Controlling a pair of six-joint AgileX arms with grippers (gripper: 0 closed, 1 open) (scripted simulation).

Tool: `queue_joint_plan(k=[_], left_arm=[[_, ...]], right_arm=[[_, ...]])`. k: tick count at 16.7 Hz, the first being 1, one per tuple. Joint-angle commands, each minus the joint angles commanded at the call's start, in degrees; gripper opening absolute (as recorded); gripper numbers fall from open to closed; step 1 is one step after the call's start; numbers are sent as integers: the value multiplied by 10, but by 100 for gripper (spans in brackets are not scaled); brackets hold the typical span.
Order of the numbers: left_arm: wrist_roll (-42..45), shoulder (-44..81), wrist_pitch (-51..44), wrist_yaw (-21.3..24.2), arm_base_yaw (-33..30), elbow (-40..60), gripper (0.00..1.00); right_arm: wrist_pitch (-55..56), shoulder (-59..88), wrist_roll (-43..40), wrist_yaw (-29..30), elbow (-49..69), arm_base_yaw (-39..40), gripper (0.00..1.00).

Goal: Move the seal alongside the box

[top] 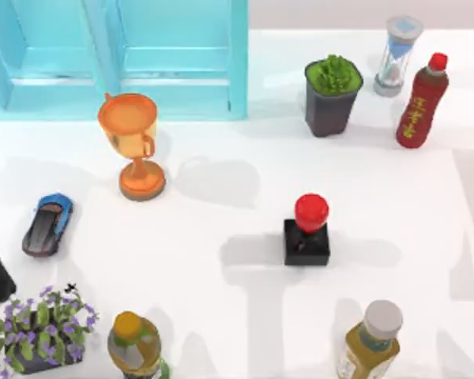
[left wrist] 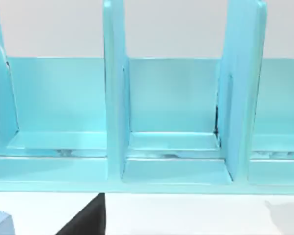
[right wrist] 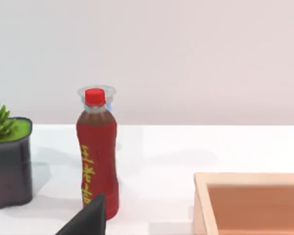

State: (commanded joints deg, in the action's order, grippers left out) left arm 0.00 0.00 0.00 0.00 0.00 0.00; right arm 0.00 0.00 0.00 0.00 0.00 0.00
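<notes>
the seal (top: 307,230) stands upright on the white table (top: 221,316), untouched, with the orange trophy (top: 131,144) well off to its left and the green potted plant (top: 332,93) behind it. i cannot tell whether my grippers are spread or closed. a blue shelf unit (left wrist: 171,122) lines the table's back left. my right wrist view shows the red-capped bottle (right wrist: 97,152), a wooden box (right wrist: 250,203) near it and a plain pale wall (right wrist: 186,49).

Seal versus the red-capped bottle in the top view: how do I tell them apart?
The seal is squat, a red knob on a black square base; the red-capped bottle is tall and dark red with yellow lettering. The seal stands mid-table; the bottle stands far right by the hourglass. Both are red-topped and upright.
</notes>
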Motion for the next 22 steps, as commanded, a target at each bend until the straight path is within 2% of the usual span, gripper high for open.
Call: queue_joint_plan(k=[5, 9, 15, 22], left_arm=[[0, 0, 0, 0, 0, 0, 100], [0, 0, 0, 0, 0, 0, 100], [0, 0, 0, 0, 0, 0, 100], [0, 0, 0, 0, 0, 0, 100]], right_arm=[[-16, 25, 7, 2, 31, 11, 100], [-76, 116, 35, 9, 142, 49, 100], [-222, 348, 118, 10, 411, 137, 100], [-442, 705, 245, -4, 774, 249, 100]])
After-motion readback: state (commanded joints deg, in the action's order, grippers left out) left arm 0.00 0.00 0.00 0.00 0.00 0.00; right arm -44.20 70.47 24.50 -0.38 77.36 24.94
